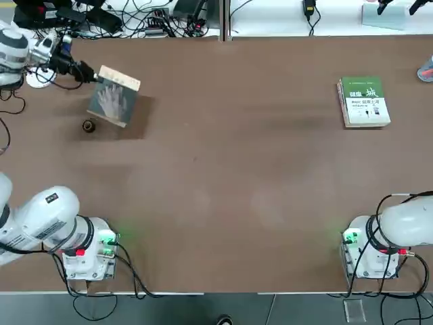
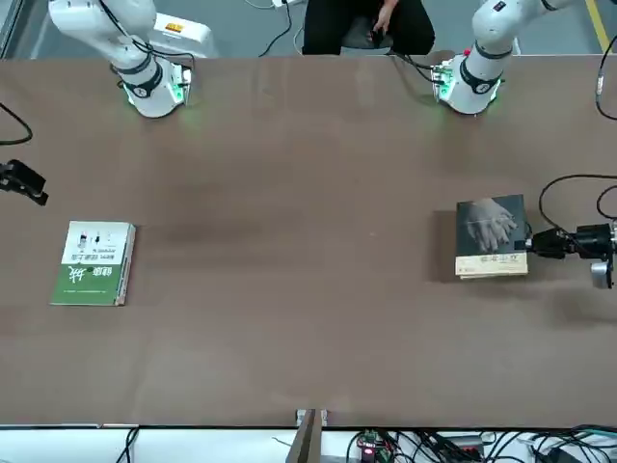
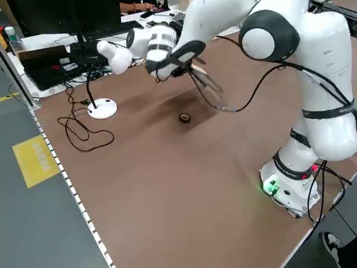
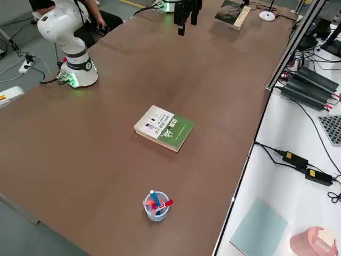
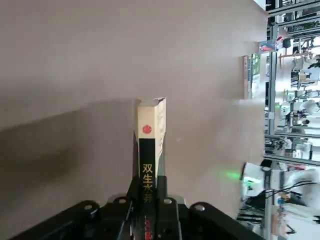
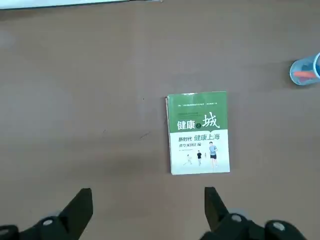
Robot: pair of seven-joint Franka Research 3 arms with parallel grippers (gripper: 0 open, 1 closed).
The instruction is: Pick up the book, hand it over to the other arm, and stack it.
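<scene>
- Top view: the left gripper (image 1: pixel 93 76) is out at the far left of the worktop (image 1: pixel 237 169), fingers clamped tight on one edge of the book (image 1: pixel 115 100), which is lifted and tilted above its own shadow. A small dark ring (image 1: pixel 88 126) lies just beside it. The green-and-white book (image 1: pixel 364 101) lies flat, well apart, at the far right.
- Front view: the grey cover with the pale hand faces up, tan band toward the camera; a person in dark clothes (image 2: pixel 366 24) sits behind the arm bases.
- Left side view: the arm hides most of the book; a round white lamp base (image 3: pixel 102 108) and loose cable (image 3: pixel 83 131) sit near it.
- Right side view: a cup of pens (image 4: pixel 156 205) stands near the green-and-white book.
- Left wrist view: the book's spine with yellow characters runs straight up between the closed fingers (image 5: pixel 165 212).
- Right wrist view: the right gripper (image 6: pixel 147 205) hangs above the green-and-white book, fingers spread wide, holding nothing.
</scene>
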